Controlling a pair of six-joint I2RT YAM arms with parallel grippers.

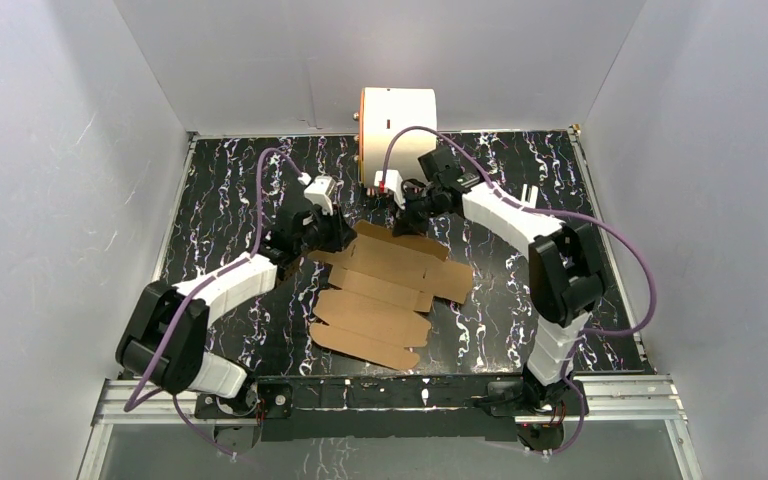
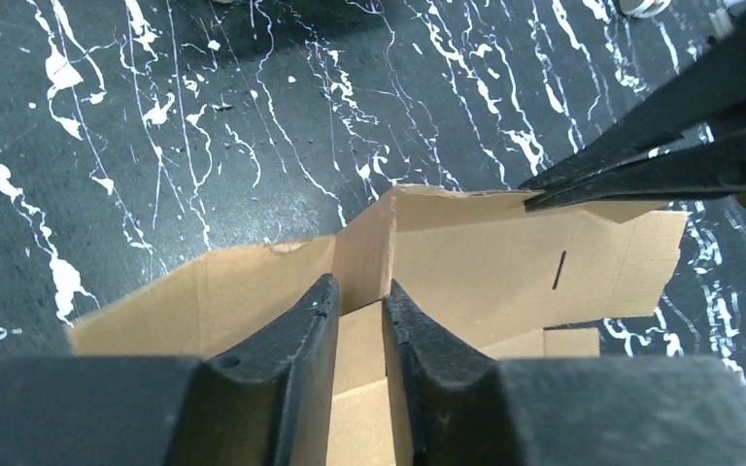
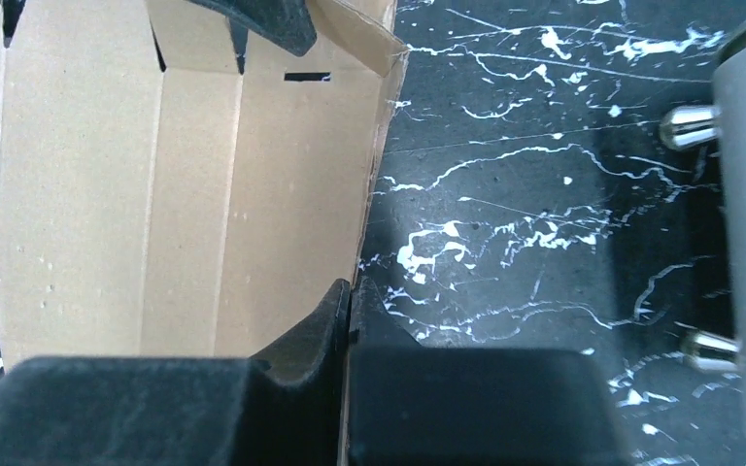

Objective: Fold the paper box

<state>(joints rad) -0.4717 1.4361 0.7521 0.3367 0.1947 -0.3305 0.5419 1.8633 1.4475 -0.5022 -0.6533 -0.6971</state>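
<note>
Cardboard, plain and brown: the paper box (image 1: 390, 290) lies as a die-cut sheet in the middle of the black, white-veined surface (image 1: 490, 330), its scalloped tabs toward the near edge. Most of it is flat, and only its far end is lifted.

Near the middle of the cardboard's far edge, the right end effector (image 1: 407, 213) is clenched on the sheet. The right wrist view shows its 2 fingers (image 3: 325, 320) pressed together with the cardboard edge caught in the thin gap between them.

The left end effector (image 1: 332, 238) sits at the far left corner. In the left wrist view its 2 fingers (image 2: 316, 330) are drawn near each other, with a raised fold of the sheet standing at their tips and cardboard showing in the narrow gap. Whether they actually pinch it I cannot tell.

Behind both arms, at the far edge of the surface, a white cylinder (image 1: 400, 120) with an orange rim lies on its side.
</note>
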